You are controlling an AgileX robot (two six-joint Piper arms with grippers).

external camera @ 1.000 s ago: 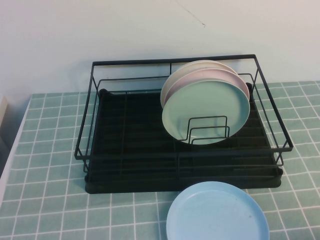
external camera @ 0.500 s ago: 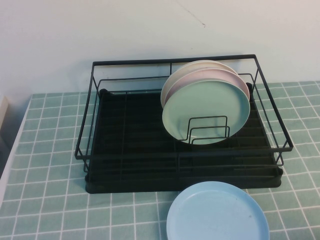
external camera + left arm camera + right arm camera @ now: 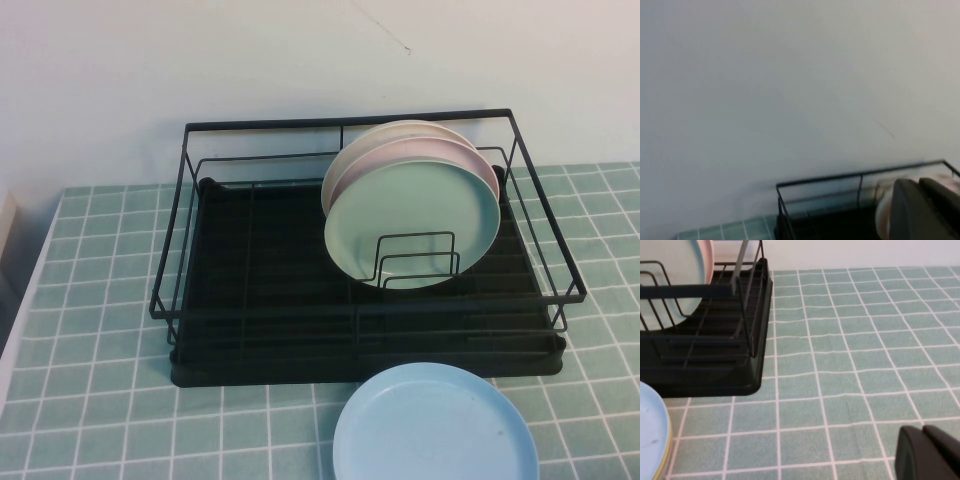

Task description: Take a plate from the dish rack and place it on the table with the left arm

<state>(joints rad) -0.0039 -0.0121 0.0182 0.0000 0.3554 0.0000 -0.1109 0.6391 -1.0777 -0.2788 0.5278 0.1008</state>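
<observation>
The mint-green plate [image 3: 415,225] stands upright in the right half of the black dish rack [image 3: 260,260], in front of a pale pink plate [image 3: 420,152] and a cream one. Neither arm shows in the high view. In the left wrist view my left gripper [image 3: 917,182] is shut and empty, raised in front of the right part of the rack. In the right wrist view my right gripper [image 3: 922,429] is shut and empty, low over the teal tiled table [image 3: 850,340] to the right of the rack [image 3: 715,355]. The mint plate's edge [image 3: 670,270] shows there too.
A light sky-blue plate [image 3: 435,425] lies flat on the table [image 3: 90,300] against the rack's front edge; it also shows in the right wrist view [image 3: 650,430]. A pale wall stands behind the rack. Bare tiles lie left and right of the rack.
</observation>
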